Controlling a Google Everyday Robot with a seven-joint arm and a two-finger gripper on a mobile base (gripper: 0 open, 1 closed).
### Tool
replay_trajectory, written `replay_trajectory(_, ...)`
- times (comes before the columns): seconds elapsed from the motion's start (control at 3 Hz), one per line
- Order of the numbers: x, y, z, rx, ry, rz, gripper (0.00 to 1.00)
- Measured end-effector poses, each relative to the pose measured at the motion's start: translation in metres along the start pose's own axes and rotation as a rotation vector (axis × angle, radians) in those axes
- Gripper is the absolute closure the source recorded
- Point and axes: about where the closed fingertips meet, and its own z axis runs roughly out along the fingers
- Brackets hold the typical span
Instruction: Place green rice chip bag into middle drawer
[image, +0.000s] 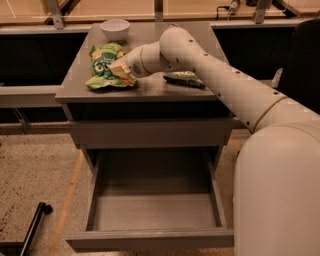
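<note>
We locate the green chip bag (105, 66) on the left half of the counter (150, 90), lying crumpled and well above the open middle drawer (150, 239). The bag carries a round dark-green logo with white letters; we cannot read the lettering.

The arm (225, 85) reaches across the counter from the right. Its end effector (121, 70) is at the right edge of the green chip bag and touches it. The end effector is shut; we cannot tell whether it has hold of the bag.

A white bowl (115, 28) stands at the back of the counter, behind the bag. A flat dark-green packet (184, 79) lies just beyond the arm on the right; its pale print is not legible.

The middle drawer is pulled out toward us, showing a grey floor. The drawer front (150, 132) above it is closed.
</note>
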Motion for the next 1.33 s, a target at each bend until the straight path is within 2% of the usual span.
replay_trajectory(0.33, -0.001, 0.001, -0.003, 0.002, 0.001, -0.002, 1.0)
replay_trajectory(0.67, -0.011, 0.02, -0.063, 0.041, 0.026, -0.028, 1.0)
replay_trajectory(1.0, -0.022, 0.031, -0.09, 0.064, 0.041, -0.058, 0.82)
replay_trajectory(1.33, -0.022, 0.032, -0.089, 0.061, 0.041, -0.058, 0.6)
